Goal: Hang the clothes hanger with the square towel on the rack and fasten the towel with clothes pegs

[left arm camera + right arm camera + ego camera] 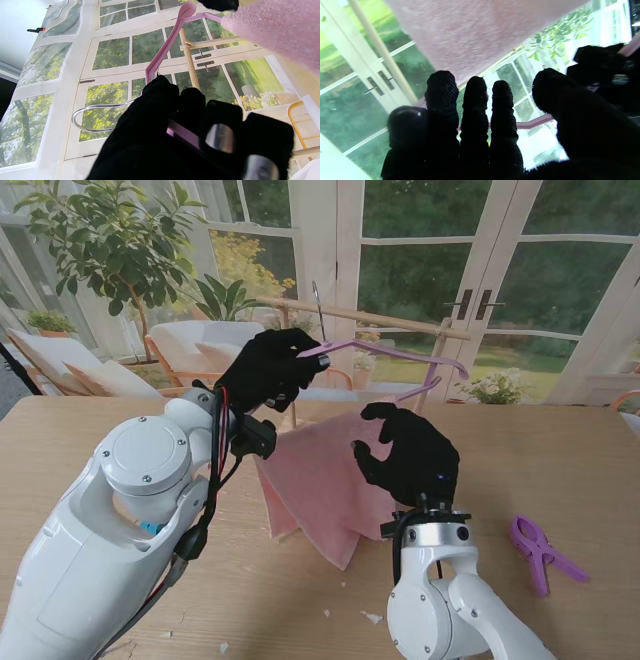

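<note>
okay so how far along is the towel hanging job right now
Done: the pink towel is already draped over the pink hanger. In hand: the left hand grips the hanger near its metal hook, lifted in front of the wooden rack; the right hand is open beside the towel. Left: hooking it on, then pegging; the purple peg lies on the table.

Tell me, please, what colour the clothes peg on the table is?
Purple clothes peg; it shows best in the stand view.
</note>
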### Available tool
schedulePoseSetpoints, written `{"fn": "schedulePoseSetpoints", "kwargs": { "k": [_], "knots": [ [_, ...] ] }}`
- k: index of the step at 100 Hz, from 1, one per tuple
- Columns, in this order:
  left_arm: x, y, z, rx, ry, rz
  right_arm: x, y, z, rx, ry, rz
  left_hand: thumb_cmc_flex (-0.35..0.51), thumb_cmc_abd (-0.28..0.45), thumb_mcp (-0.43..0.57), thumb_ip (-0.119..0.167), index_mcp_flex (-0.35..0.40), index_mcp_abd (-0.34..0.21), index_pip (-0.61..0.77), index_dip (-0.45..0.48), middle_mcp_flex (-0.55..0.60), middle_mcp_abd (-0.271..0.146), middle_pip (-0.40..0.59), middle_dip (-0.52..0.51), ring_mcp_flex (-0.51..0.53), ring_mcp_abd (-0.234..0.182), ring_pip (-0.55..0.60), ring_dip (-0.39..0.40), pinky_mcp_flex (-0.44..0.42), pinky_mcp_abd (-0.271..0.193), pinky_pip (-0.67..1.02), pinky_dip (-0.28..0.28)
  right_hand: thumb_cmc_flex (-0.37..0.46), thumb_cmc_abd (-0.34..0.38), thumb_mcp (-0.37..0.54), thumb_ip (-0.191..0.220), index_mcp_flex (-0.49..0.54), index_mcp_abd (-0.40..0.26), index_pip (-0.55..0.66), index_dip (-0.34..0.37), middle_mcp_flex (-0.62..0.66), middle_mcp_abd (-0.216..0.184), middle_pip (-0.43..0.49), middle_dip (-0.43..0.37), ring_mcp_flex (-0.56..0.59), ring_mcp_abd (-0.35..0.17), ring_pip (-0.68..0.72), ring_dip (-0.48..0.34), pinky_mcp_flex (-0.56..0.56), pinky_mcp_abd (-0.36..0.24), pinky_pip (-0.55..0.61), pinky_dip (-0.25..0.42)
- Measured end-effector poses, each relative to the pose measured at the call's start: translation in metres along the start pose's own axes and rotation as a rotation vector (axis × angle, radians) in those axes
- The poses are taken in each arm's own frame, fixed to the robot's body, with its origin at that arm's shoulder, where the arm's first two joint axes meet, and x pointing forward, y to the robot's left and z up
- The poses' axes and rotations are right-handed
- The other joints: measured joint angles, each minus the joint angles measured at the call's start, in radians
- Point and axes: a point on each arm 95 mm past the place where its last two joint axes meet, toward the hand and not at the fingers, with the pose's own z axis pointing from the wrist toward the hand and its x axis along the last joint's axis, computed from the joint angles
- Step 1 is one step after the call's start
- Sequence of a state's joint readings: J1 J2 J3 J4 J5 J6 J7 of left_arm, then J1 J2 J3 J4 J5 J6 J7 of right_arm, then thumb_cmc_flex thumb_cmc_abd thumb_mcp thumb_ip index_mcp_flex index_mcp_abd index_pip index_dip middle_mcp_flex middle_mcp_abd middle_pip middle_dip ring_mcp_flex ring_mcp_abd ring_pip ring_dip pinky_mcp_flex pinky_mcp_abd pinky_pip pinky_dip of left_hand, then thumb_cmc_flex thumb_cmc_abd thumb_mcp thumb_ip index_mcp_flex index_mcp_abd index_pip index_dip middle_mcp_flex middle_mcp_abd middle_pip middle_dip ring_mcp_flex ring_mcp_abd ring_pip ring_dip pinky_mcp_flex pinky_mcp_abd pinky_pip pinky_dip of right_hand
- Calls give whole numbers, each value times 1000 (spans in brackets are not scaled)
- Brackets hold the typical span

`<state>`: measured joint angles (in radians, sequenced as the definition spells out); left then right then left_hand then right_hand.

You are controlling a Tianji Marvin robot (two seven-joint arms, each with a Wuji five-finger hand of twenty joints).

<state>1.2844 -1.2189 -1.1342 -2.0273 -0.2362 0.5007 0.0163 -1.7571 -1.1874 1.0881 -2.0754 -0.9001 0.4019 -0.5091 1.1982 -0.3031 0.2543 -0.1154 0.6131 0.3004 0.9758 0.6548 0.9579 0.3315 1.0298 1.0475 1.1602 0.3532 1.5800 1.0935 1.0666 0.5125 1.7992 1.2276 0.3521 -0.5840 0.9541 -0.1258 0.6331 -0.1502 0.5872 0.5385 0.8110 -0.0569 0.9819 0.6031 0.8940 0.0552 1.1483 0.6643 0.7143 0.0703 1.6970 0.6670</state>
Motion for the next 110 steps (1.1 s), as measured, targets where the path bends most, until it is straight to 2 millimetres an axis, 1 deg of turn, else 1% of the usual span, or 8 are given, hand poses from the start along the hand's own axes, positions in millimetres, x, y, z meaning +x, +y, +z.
{"fn": "schedulePoseSetpoints", "kwargs": {
  "k": [16,27,30,34,56,81,92,110],
  "knots": [
    [4,-2,-4,-2,11,0,-17,4,1,-18,-89,45,0,0,0,0,0,0,0,0,0,0,0,0,0,0,0,0,0,0,0,0,46,34,40,0,18,2,95,-23,-85,63,-133,-121,-130,61,-182,-82,-151,61,-190,18],
    [5,-3,-5,-5,14,-5,-28,2,5,0,-142,57,0,0,0,0,0,0,0,0,0,0,0,0,0,0,0,0,0,0,0,0,63,57,45,0,16,5,106,-70,-96,68,-176,-169,-157,72,-256,-121,-199,84,-266,19],
    [5,-3,-6,-7,14,-7,-31,1,5,9,-155,54,0,0,0,0,0,0,0,0,0,0,0,0,0,0,0,0,0,0,0,0,65,71,51,0,14,31,94,-75,-108,74,-185,-182,-172,78,-272,-121,-208,86,-280,19],
    [5,-4,-6,-8,14,-10,-35,-2,7,26,-172,52,0,0,0,0,0,0,0,0,0,0,0,0,0,0,0,0,0,0,0,0,65,92,51,48,-4,42,45,-76,-134,85,-197,-195,-196,78,-303,-135,-232,93,-311,19],
    [8,-5,-8,-20,16,-21,-51,-19,14,165,-234,53,0,0,0,0,0,0,0,0,0,0,0,0,0,0,0,0,0,0,0,0,52,88,50,50,-160,109,-47,-63,-300,87,-223,-209,-374,78,-421,-175,-377,95,-468,17],
    [13,-5,-10,-24,26,-21,-54,-27,12,220,-239,63,-1,0,0,0,0,0,0,0,0,0,0,0,0,0,0,0,0,0,0,0,57,20,51,51,-66,75,124,62,-243,84,-192,-207,-356,77,-411,-180,-376,95,-489,27],
    [13,-5,-10,-22,27,-16,-53,-28,9,177,-242,70,-1,0,0,0,0,0,0,0,0,0,0,0,0,0,0,0,0,0,0,0,159,-36,52,-5,58,-63,371,60,-118,73,-165,-183,-262,77,-363,-163,-331,95,-474,32],
    [12,-5,-10,-3,26,7,-49,-25,8,114,-230,90,-2,0,0,0,0,-1,0,0,5,0,0,0,0,0,0,0,0,0,0,0,150,-14,38,-18,159,-88,370,-1,22,73,-161,-179,-139,91,-298,-148,-250,105,-394,40]
  ]
}}
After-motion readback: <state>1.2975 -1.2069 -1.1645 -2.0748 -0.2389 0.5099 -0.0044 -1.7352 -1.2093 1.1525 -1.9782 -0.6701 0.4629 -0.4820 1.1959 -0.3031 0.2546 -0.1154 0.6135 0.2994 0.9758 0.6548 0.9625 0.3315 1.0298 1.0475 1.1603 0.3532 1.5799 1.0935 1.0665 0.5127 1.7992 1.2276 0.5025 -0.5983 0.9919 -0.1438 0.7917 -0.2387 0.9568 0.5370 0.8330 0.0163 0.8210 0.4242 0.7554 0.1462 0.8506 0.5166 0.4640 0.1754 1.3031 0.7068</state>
